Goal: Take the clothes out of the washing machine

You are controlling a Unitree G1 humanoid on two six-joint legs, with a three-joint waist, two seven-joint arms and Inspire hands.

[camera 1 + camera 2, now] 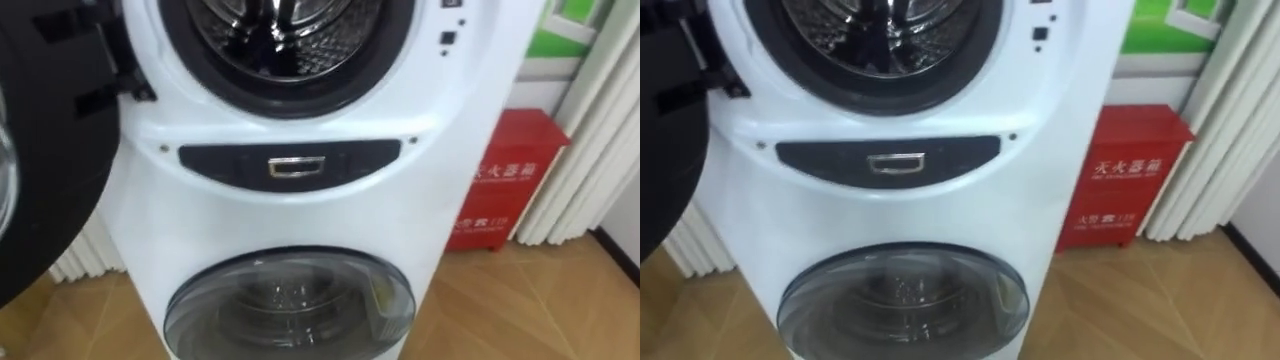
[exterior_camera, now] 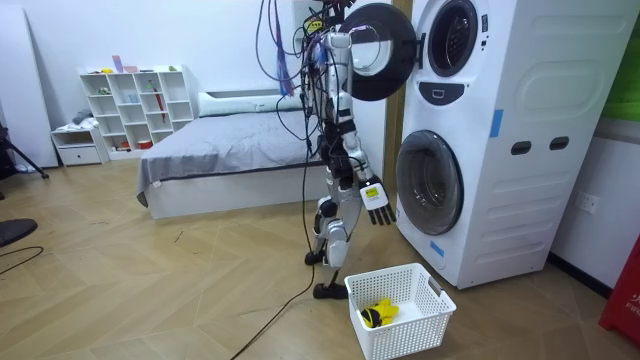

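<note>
- left eye view: the white stacked washing machine (image 1: 280, 215) stood close in front. the upper drum (image 1: 285, 30) was open and showed bare metal, and its dark door (image 1: 50, 150) was swung out to the left. a dark panel (image 1: 215, 160) with a silver handle sat under the drum. the lower door (image 1: 290, 305) was closed. a red box (image 1: 505, 190) stood on the wood floor to the right of the machine.
- room view: the robot stood upright facing the machine, just beside the open upper door. its right hand (image 2: 376, 198) hung low at its side in front of the lower door, fingers loosely spread and holding nothing. a white basket (image 2: 432, 298) sat on the floor between the robot's feet and the machine, and a yellow bundle (image 2: 378, 313), seemingly clothing, lay inside it. a bed (image 2: 230, 150) and a white shelf (image 2: 140, 105) stood behind the robot.
- right eye view: pale pleated curtains (image 1: 1205, 150) hung right of the red box, and a green panel (image 1: 1160, 30) was above it.
</note>
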